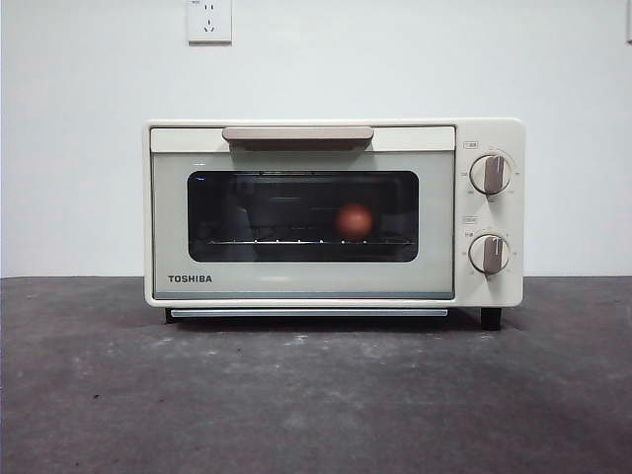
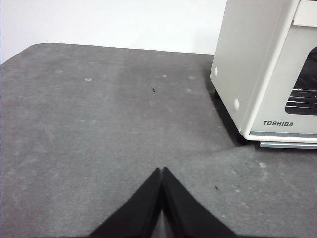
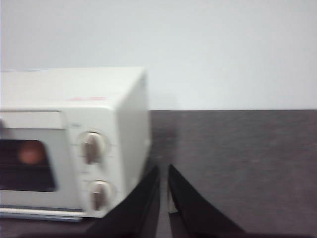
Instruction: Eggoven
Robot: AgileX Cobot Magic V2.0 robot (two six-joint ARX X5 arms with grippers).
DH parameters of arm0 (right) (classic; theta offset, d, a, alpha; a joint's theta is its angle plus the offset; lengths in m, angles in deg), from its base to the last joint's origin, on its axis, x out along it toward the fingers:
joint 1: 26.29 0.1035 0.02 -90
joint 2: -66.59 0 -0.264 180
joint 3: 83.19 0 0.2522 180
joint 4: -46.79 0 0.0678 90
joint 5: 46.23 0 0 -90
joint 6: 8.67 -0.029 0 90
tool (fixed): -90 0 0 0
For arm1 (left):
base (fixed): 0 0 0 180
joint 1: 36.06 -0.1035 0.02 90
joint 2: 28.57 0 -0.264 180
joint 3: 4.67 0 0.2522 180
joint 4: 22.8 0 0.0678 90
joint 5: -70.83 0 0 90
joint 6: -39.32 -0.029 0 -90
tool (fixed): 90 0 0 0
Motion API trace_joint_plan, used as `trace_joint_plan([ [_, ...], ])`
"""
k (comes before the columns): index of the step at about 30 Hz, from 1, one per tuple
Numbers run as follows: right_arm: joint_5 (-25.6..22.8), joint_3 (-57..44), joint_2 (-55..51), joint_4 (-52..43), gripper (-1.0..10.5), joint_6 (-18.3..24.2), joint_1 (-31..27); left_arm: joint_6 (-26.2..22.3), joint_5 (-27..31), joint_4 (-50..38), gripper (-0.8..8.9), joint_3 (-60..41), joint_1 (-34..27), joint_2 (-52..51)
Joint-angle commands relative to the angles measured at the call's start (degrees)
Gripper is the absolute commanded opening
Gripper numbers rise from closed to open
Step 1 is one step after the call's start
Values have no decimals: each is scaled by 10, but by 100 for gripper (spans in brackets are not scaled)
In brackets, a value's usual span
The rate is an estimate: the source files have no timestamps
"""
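Observation:
The cream Toshiba toaster oven (image 1: 306, 281) stands in the middle of the grey table with its dark glass door shut. The reddish-brown egg (image 1: 354, 220) rests on the rack inside, seen through the glass, right of centre. It also shows in the right wrist view (image 3: 29, 152). My left gripper (image 2: 162, 171) is shut and empty over bare table, off the oven's (image 2: 250, 64) left side. My right gripper (image 3: 163, 169) is shut and empty, off the oven's (image 3: 74, 104) right front corner near the two knobs (image 3: 92, 147). Neither gripper shows in the front view.
The oven's tan handle (image 1: 297, 133) runs along the top of the door. Two knobs (image 1: 490, 175) sit on its right panel. A wall socket (image 1: 209, 20) is on the white wall behind. Bare grey tabletop (image 1: 296, 395) lies in front of the oven.

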Motion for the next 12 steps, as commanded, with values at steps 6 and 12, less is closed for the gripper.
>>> trace_joint_plan([
  [6,30,-115,-85,-36,5,29,-58,2,0,3,8,-15,-1,0],
  [12,35,-141,-119,30,5,15,-62,2,0,4,8,-15,-1,0],
])
